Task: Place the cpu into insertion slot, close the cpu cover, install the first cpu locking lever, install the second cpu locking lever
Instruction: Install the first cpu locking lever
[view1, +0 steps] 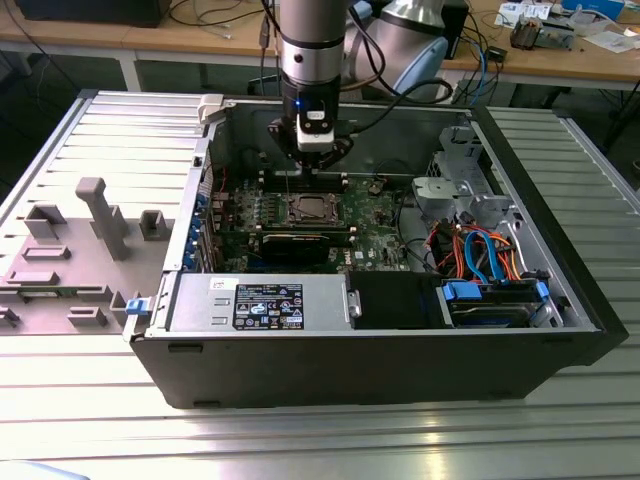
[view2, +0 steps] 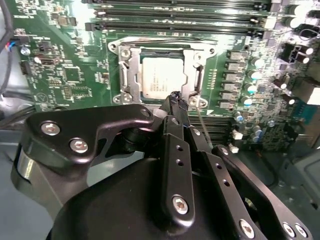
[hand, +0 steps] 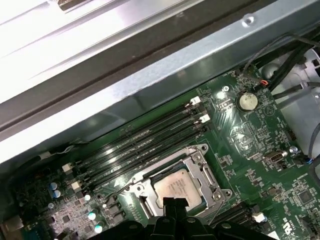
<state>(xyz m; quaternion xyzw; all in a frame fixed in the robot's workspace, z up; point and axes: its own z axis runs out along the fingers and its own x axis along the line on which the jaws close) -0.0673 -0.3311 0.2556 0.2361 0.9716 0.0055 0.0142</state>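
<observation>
1. Cpu (view2: 161, 80) sits in the insertion slot (view2: 165, 54) on the green board (view1: 380, 235), about in the middle of the open computer case (view1: 350, 370). The cpu cover (view2: 126, 75) lies flat over it (the silvery top shows through the cut-out).
2. At the exterior view's left, outside the case, a grey fixture (view1: 95, 215) stands on the ribbed metal table (view1: 300, 440).
3. Along the near wall of the case, left of the middle, lies the power supply (view1: 260, 300).
4. Over the slot hangs the gripper (view2: 176, 99), close above one edge of the socket. Its fingers (view2: 173, 107) are pressed together, with no gap at the tips, and they pinch nothing that I can see.
5. A thin metal lever (view2: 201, 117) stands just beside the tips in the second wrist view. Whether they touch, I cannot tell.
6. Long black memory slots (hand: 145, 140) run beside the slot.
7. At the exterior view's right, blue and orange cables (view1: 480, 250) lie inside the case.
</observation>
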